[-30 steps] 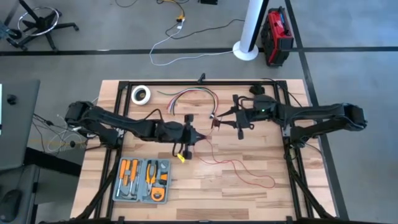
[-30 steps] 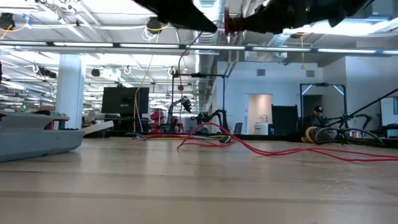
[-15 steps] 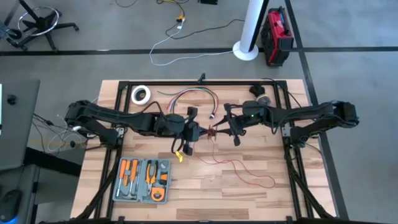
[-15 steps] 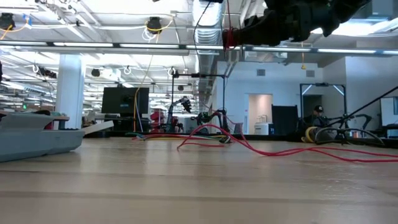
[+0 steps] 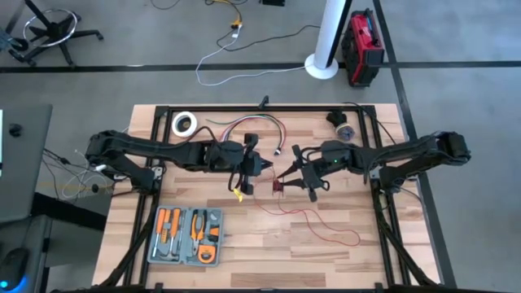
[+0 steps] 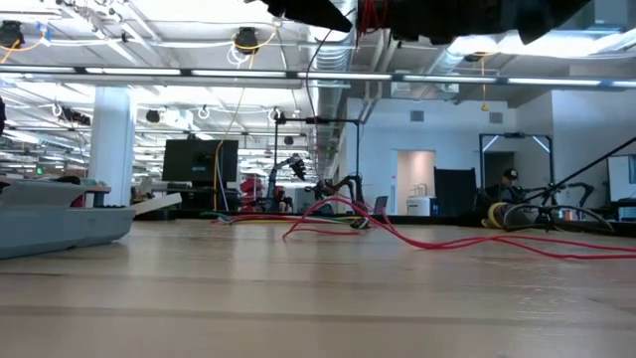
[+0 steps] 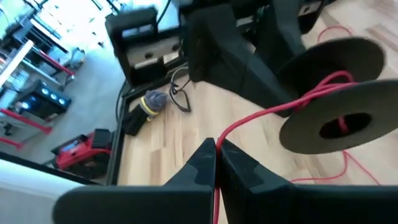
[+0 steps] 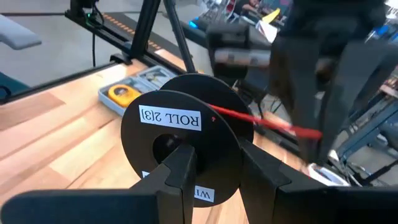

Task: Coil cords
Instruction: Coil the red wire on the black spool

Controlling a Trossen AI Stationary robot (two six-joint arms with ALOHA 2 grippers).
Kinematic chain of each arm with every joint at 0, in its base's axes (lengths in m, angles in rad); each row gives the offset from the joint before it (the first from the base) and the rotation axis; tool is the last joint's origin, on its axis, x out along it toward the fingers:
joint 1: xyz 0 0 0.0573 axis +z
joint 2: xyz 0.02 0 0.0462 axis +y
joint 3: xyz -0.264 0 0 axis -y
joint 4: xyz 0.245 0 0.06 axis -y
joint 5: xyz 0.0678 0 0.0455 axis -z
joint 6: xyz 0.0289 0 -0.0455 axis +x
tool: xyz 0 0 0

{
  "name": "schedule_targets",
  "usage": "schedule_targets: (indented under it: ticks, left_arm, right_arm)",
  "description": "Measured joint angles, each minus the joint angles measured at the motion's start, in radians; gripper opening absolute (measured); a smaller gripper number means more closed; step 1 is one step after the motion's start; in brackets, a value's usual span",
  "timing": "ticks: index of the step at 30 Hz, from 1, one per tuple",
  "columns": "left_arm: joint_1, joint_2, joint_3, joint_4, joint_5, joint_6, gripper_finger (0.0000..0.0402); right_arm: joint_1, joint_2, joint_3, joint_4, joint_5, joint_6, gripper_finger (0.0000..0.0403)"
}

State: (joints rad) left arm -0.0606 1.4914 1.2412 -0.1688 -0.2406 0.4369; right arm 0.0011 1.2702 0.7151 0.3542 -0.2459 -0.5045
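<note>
above table (image 5: 342,252), red wire (image 7: 273,112) pinched in left gripper (image 7: 216,155), spool-bound

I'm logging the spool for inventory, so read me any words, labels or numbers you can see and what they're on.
"ROLL 2|3|", seen mirrored: white label on the black spool that the right gripper holds.
"WI...": a second white label lower on the spool, mostly hidden by the fingers.
Toolkit and the other items: nothing readable.
</note>
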Motion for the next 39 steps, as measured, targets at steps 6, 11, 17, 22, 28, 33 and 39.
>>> schedule_targets:
  ticks: [6,11,17,22,28,33,39]
  left_arm:
    - [0.0,0.0,-0.025,0.007,0.003,-0.074,0.0]
    - [0.0,0.0,-0.053,0.018,0.005,-0.094,0.001]
    - [0.0,0.037,-0.055,0.032,0.013,-0.121,0.0061]
    - [0.0,0.107,-0.055,0.05,0.024,-0.142,0.0099]
    - [0.0,0.177,-0.055,0.054,0.052,-0.193,0.0114]
    - [0.0,0.198,-0.058,0.063,0.053,-0.228,0.0114]
    - [0.007,0.161,-0.227,0.405,0.051,-0.243,0.0115]
  right_arm:
    - [0.0,-0.032,0.0,0.016,-0.001,0.007,0.0102]
    - [-0.001,-0.067,0.0,0.019,-0.001,0.008,0.0102]
    - [-0.001,-0.081,0.0,0.046,-0.001,0.024,0.0102]
    - [-0.014,-0.081,0.0,0.053,0.001,0.035,0.0102]
    - [-0.036,-0.103,0.0,0.046,0.006,0.041,0.0102]
    - [-0.043,-0.176,0.0,-0.017,0.007,0.043,0.0102]
    - [-0.043,-0.268,0.0,-0.103,0.008,0.041,0.0102]
